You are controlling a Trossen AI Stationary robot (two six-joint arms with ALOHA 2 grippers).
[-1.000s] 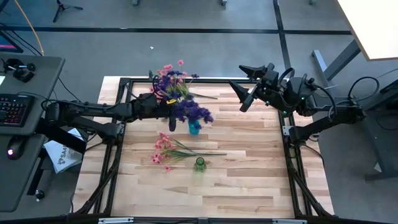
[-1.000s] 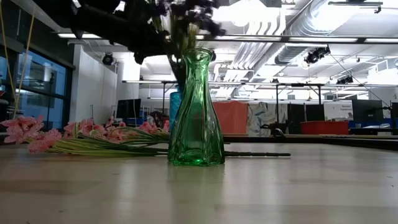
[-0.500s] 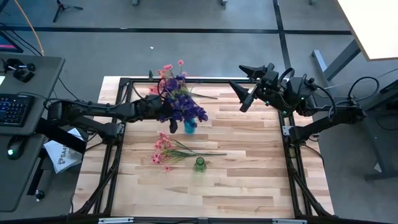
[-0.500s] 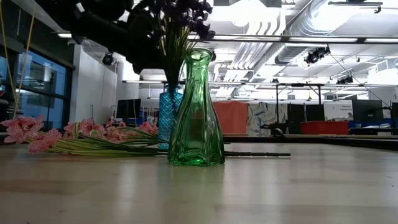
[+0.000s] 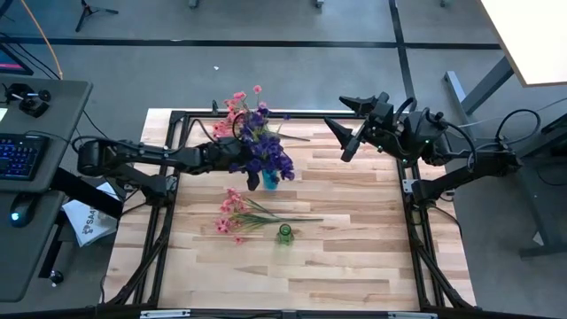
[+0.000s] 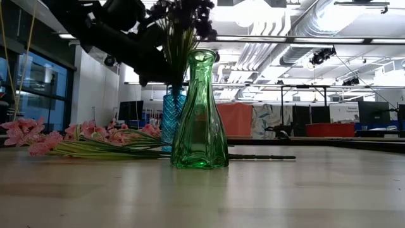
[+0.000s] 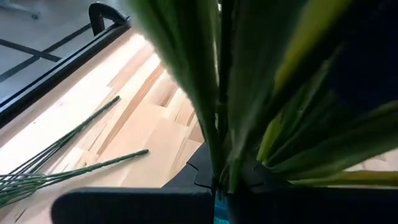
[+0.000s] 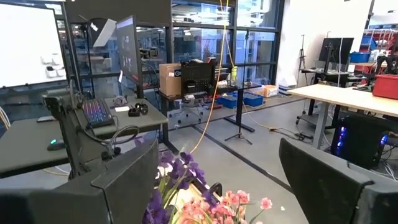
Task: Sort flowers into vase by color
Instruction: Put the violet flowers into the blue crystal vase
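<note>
My left gripper (image 5: 237, 156) reaches in from the table's left and is shut on a bunch of purple flowers (image 5: 268, 152). The stems stand in a blue vase (image 5: 270, 181), which shows behind the green vase (image 6: 200, 114) in the low view. The green vase (image 5: 284, 233) stands upright near the table's middle. Pink flowers (image 5: 236, 217) lie flat on the wood beside it. More pink flowers (image 5: 238, 104) lie near the far edge. My right gripper (image 5: 347, 134) hangs open, high over the far right. My left gripper pinches the purple flowers' green stems (image 7: 219, 155) between its two fingers, just above the blue vase's mouth (image 6: 172, 94). It comes in slanting down from the table's left, across the stems. The bunch stands nearly upright, its lower stems inside the vase.
A black frame (image 5: 174, 124) runs round the table. Loose green stems (image 7: 59, 163) lie on the wood beyond the left gripper. The near half of the table (image 5: 292, 279) is bare wood. A desk with keyboard (image 5: 16, 158) stands left of the table.
My left gripper has moved down toward the table, still shut on the purple stems. The bunch and the blue vase under it have shifted left. In the low view the vase has come out from behind the green vase. The right arm kept still.
</note>
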